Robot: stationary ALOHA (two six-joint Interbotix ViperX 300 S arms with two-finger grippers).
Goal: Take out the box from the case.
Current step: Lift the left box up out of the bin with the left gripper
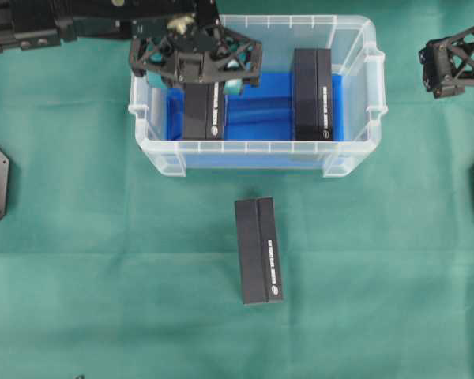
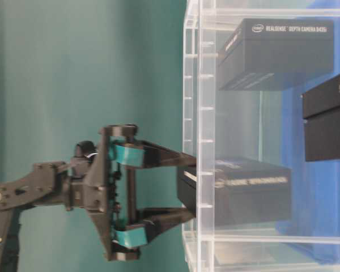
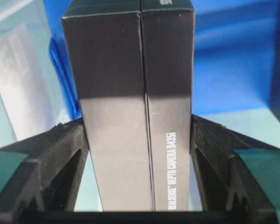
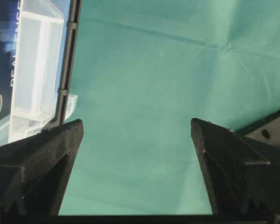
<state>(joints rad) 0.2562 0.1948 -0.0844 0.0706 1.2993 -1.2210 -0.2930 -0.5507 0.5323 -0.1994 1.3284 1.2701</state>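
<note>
While the right gripper gapes empty, the left gripper clamps a box.

A green cloth covers the table. It shows faint creases, and a darker green backdrop hangs behind.

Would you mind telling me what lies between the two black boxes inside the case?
Only the bare blue lining of the case, as the overhead view shows: nothing sits between the left box and the right box.
</note>
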